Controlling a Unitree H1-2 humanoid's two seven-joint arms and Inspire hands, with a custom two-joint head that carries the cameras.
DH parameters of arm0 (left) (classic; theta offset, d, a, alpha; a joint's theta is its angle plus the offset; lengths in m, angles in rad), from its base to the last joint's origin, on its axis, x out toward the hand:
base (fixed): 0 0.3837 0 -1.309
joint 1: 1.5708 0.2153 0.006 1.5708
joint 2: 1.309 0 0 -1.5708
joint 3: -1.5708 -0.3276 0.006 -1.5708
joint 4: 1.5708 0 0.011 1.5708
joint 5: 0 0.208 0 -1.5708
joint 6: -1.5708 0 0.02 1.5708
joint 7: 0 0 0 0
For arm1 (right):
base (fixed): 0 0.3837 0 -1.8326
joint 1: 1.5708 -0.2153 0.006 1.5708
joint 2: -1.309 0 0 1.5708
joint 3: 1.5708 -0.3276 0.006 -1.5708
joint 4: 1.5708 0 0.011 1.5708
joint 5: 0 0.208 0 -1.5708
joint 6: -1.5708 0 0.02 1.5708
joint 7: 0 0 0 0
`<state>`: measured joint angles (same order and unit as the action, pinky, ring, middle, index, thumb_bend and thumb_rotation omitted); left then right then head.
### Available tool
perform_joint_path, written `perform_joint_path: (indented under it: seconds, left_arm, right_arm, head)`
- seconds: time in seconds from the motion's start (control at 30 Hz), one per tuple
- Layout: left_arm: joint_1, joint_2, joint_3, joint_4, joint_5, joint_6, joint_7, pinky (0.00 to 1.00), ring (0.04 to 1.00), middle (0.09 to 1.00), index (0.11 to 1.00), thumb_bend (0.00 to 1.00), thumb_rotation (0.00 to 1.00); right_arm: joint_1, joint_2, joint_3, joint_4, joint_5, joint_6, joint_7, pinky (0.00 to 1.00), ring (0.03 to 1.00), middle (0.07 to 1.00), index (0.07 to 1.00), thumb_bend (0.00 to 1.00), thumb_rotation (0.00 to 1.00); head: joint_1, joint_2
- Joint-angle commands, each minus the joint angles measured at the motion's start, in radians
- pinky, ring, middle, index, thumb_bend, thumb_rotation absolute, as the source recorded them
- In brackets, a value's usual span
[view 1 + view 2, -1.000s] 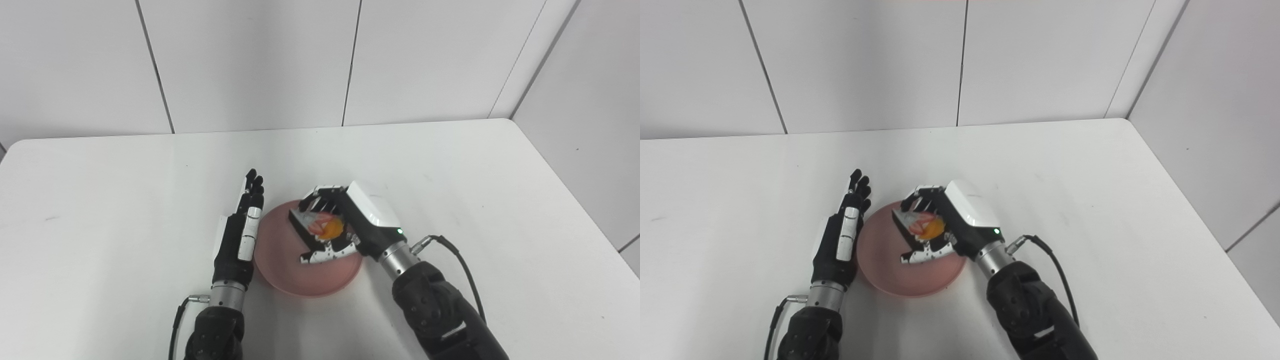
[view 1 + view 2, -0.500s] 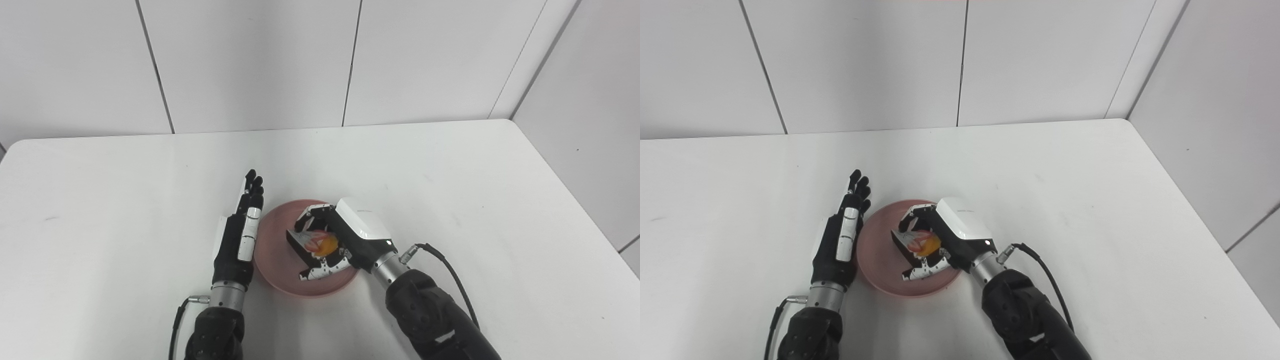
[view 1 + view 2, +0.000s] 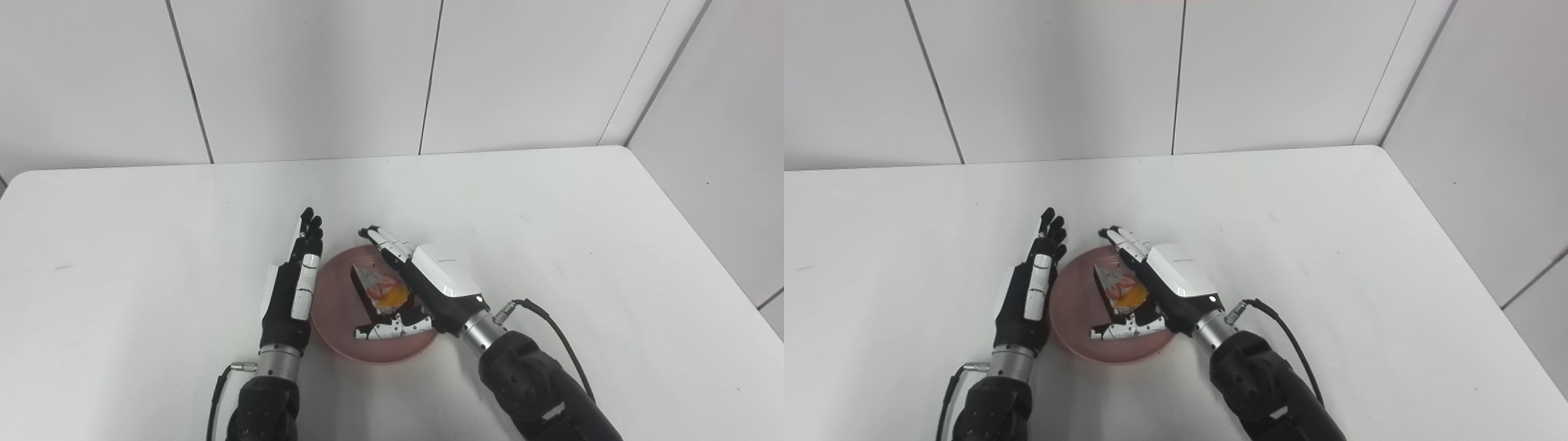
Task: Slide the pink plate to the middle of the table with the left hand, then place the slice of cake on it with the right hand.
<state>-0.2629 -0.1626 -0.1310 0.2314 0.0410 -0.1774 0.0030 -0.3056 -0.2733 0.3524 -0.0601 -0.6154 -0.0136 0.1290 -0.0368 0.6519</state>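
Observation:
The pink plate (image 3: 343, 331) lies near the table's middle, toward the front. A slice of cake (image 3: 378, 290) with a dark side, white top and orange and red fruit rests on it. My right hand (image 3: 422, 288) is open just to the right of the slice, fingers stretched past its far side and thumb lying along its near side; whether they still touch it is unclear. My left hand (image 3: 294, 288) stands open and flat, on edge against the plate's left rim, fingers pointing away from me.
The white table (image 3: 551, 245) ends at a tiled wall behind and at a rounded corner on the far right. A thin cable runs from each wrist; the right one (image 3: 551, 312) loops over the tabletop.
My right hand lowered the cake slice onto the plate, then spread its fingers and let go of it. The left hand has stayed where it was.

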Motion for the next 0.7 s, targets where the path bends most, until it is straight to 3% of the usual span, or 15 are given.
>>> perform_joint_path:
  seconds: [0.0, 0.13, 0.27, 0.5, 0.67]
  left_arm:
    - [0.044, 0.002, 0.004, 0.02, 0.006, -0.011, 0.007, 1.0, 1.0, 1.0, 1.0, 0.71, 1.0]
    - [0.048, 0.004, 0.009, 0.007, -0.02, 0.002, -0.009, 1.0, 1.0, 1.0, 1.0, 0.7, 1.0]
    - [0.048, 0.014, 0.013, 0.0, -0.044, 0.007, -0.027, 1.0, 1.0, 1.0, 1.0, 0.7, 1.0]
    - [0.058, 0.023, 0.014, -0.01, -0.042, -0.008, -0.028, 1.0, 1.0, 1.0, 1.0, 0.66, 1.0]
    - [0.063, 0.031, 0.013, -0.029, -0.037, 0.014, -0.03, 1.0, 1.0, 1.0, 1.0, 0.68, 1.0]
  right_arm:
    - [-0.011, -0.007, -0.028, -0.032, 0.038, -0.055, -0.012, 0.96, 1.0, 1.0, 0.997, 0.74, 0.58]
    - [0.006, -0.009, -0.066, -0.048, 0.079, -0.063, -0.019, 0.96, 1.0, 1.0, 1.0, 0.75, 0.58]
    - [0.034, 0.016, -0.12, -0.037, 0.121, -0.102, -0.082, 0.87, 0.997, 1.0, 1.0, 0.77, 0.6]
    - [0.077, 0.052, -0.188, -0.045, 0.269, -0.063, -0.058, 0.93, 1.0, 1.0, 1.0, 0.79, 0.9]
    - [0.102, 0.123, -0.246, -0.041, 0.363, -0.064, -0.089, 1.0, 1.0, 1.0, 1.0, 0.75, 0.98]
  head:
    - [0.003, 0.0]
    - [0.006, 0.003]
    - [-0.002, 0.007]
    - [0.004, 0.004]
    - [0.007, 0.005]
